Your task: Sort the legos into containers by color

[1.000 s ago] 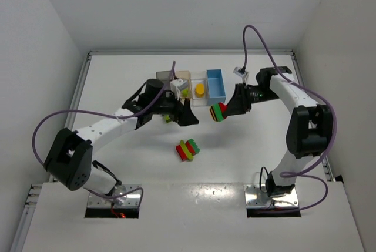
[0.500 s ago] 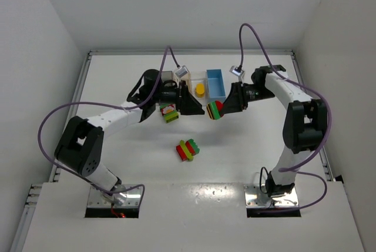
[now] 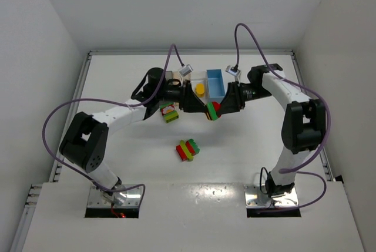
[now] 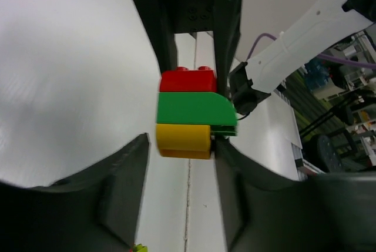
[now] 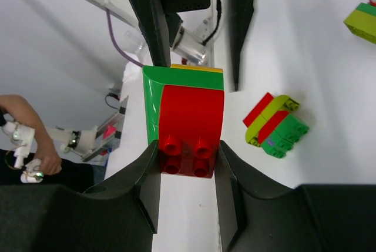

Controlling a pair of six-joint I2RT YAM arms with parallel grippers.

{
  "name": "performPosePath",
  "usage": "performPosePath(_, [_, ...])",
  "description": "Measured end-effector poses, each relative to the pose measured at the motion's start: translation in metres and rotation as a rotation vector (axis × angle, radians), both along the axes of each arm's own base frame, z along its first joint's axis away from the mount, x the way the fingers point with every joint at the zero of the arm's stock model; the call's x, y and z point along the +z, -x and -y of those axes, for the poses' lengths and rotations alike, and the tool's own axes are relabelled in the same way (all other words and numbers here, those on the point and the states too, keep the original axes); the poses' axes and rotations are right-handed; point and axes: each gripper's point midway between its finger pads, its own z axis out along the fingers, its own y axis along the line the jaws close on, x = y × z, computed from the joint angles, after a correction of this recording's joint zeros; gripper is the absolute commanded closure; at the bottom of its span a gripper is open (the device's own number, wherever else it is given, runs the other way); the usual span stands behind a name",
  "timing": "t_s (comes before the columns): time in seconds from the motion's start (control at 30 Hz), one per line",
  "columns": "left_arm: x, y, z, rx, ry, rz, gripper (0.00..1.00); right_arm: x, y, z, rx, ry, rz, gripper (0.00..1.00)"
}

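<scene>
A stack of legos, red on dark green on yellow, hangs above the table between both grippers. My right gripper is shut on its red brick, both fingers pressed against the sides. My left gripper faces it from the other end. The yellow brick sits between the fingertips: it touches the right finger, and a thin gap shows at the left one. Of the containers, the blue bin and the clear bin holding a yellow lego show behind the grippers.
A red, lime and green lego cluster lies mid-table and also shows as a lego cluster in the right wrist view. A small lime and red piece lies under the left arm. White walls enclose the table.
My left gripper has swung right to the stack and its jaws have narrowed around the yellow end. The right gripper has carried the stack slightly left.
</scene>
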Motion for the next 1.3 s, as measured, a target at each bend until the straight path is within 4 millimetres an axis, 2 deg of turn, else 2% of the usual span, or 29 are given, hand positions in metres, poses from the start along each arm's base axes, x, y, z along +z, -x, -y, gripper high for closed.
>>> performPosePath(0.1, [0.002,0.003,0.003,-0.014,0.004,0.009,0.64,-0.001,-0.002,0.001,0.001,0.013,0.018,0.98])
performPosePath(0.13, [0.002,0.003,0.003,-0.015,0.003,0.007,0.72,-0.002,-0.003,0.002,0.001,0.017,0.024,0.98])
performPosePath(0.3, [0.002,-0.001,0.004,0.003,-0.004,0.03,0.86,0.001,-0.012,0.008,-0.024,0.018,0.052,0.98])
performPosePath(0.43, [-0.005,-0.001,0.005,0.015,-0.03,0.046,0.89,0.006,-0.026,0.024,-0.087,0.005,0.056,1.0])
performPosePath(0.6, [-0.028,0.002,-0.001,0.03,-0.094,0.02,0.9,0.011,-0.049,0.063,-0.228,-0.01,0.055,1.0])
performPosePath(0.7, [-0.035,-0.002,-0.003,0.057,-0.124,0.019,0.92,0.012,-0.053,0.071,-0.257,-0.012,0.055,1.0])
performPosePath(0.77, [-0.039,-0.01,-0.005,0.092,-0.151,0.028,0.92,0.013,-0.052,0.072,-0.26,-0.012,0.059,1.0])
performPosePath(0.83, [-0.038,-0.026,-0.005,0.14,-0.178,0.051,0.92,0.016,-0.05,0.072,-0.26,-0.011,0.065,1.0])
performPosePath(0.97, [-0.022,-0.077,-0.001,0.254,-0.199,0.133,0.92,0.019,-0.041,0.072,-0.262,-0.006,0.072,1.0])
performPosePath(1.03, [-0.017,-0.094,-0.004,0.3,-0.203,0.154,0.92,0.021,-0.038,0.073,-0.266,-0.001,0.079,1.0])
performPosePath(1.17, [-0.021,-0.107,-0.011,0.351,-0.226,0.147,0.92,0.023,-0.038,0.076,-0.267,0.02,0.097,1.0])
performPosePath(1.3, [-0.023,-0.11,-0.017,0.394,-0.248,0.147,0.92,0.028,-0.057,0.077,-0.258,0.032,0.133,1.0])
